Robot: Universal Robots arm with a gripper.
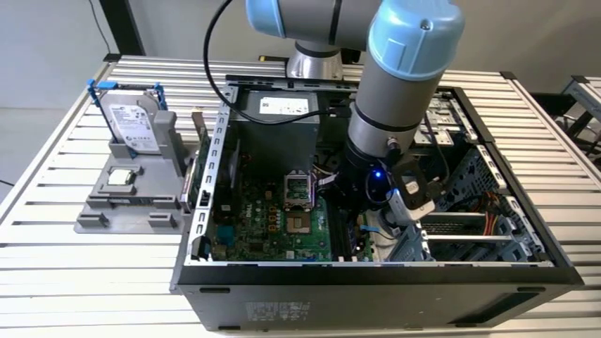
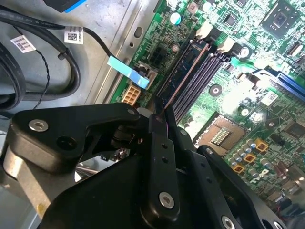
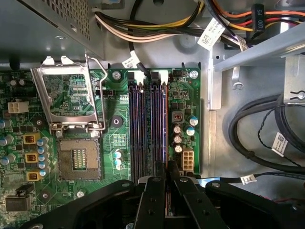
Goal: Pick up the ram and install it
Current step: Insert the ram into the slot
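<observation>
Currently, exterior view: the grey-and-blue robot arm reaches down into the open black computer case (image 1: 376, 271), which lies on the slatted aluminium counter (image 1: 56, 274). Its black pincer (image 1: 376, 211) sits low over the green motherboard (image 1: 272, 225), near the memory slots. A silver hard drive in a blue frame (image 1: 131, 120) stands in a grey holder on the exterior view's left, well apart. Pale walls and a further frame lie behind.

Second wrist view: the pincer (image 2: 159, 121) is narrowed onto the ram (image 2: 183, 78), a long thin dark circuit-board stick seen edge-on, lying along the outermost slot with a pale latch (image 2: 206, 31) at its far end. Whether it is fully seated, I cannot tell.

First wrist view: the pincer (image 3: 167, 179) straddles the purple memory slots (image 3: 148, 124); the empty square processor socket (image 3: 78, 157) lies beside them.

Judgement: keep the stick parallel to the slot, press evenly, avoid the nearby capacitors and cables.
</observation>
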